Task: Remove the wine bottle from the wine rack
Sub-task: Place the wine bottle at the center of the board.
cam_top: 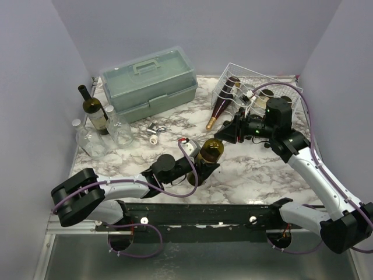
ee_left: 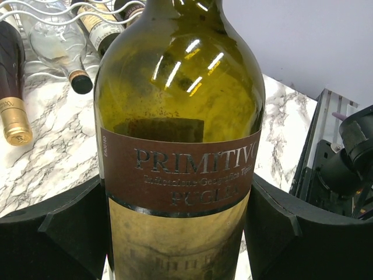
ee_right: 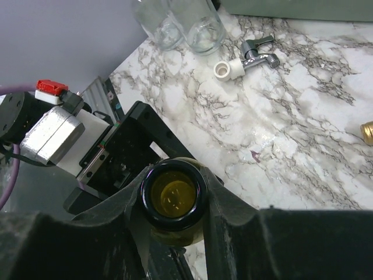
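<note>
Plain pale lavender-grey walls [cam_top: 204, 35] enclose three sides of a white marble-patterned tabletop with grey veins [cam_top: 274, 169]. A dull grey metal sheet [cam_top: 204, 265] borders its near edge. Light is soft and even, shadows faint.

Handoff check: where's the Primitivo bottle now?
The Primitivo bottle is mid-table in the top view, left of the wine rack, left hand on its body, right hand on its neck.

The marble-patterned surface [cam_top: 256, 169] carries a grey-green toolbox [cam_top: 148, 81]. Left of the toolbox stand a dark bottle [cam_top: 93, 109] and clear glass bottles [cam_top: 119, 129]. In front of it lies what looks like a small metal tap [cam_top: 155, 129]. To its right sits the white wire wine rack [cam_top: 247, 70].
</note>
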You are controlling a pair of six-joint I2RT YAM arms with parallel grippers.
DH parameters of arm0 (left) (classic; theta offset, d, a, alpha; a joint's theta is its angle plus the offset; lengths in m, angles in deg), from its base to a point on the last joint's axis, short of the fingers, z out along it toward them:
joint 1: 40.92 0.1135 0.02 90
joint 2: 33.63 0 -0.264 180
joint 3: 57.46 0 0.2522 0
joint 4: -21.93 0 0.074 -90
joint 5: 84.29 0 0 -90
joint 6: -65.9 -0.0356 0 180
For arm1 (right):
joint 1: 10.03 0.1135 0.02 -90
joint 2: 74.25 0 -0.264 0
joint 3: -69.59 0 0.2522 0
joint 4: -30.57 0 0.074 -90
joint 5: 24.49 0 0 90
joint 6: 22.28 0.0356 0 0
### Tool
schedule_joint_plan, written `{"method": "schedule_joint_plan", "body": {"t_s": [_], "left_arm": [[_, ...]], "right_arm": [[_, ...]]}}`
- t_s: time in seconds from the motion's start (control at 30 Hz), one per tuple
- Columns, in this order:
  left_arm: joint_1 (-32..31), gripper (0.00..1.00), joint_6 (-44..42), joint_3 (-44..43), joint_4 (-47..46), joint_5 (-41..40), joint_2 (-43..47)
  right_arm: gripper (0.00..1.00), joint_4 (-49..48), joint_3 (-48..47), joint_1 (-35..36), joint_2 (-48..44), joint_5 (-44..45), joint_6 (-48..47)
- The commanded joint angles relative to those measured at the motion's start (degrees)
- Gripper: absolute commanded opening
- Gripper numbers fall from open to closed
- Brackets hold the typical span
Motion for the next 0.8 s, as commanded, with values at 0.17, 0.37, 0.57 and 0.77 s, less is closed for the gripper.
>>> {"method": "schedule_joint_plan", "body": {"t_s": [0.17,0.37,0.57,0.77], "left_arm": [[-0.5,0.94,3.2,1.4,-8.2,0.0,0.5],[-0.4,0.99,3.3,3.2,-8.0,-0.2,2.2],[-0.2,0.99,2.8,5.2,-6.0,-0.8,5.6],[0.9,0.99,3.5,6.5,1.9,-1.0,12.1]], "right_arm": [[0.0,-0.4,-4.9,-0.2,0.8,-2.0,-3.5],[0.0,-0.2,-6.4,-0.2,2.0,-0.8,-4.4],[0.0,1.1,-7.3,-0.2,2.2,1.4,-7.8],[0.0,1.7,-7.0,-0.1,2.3,2.8,-10.9]]}}
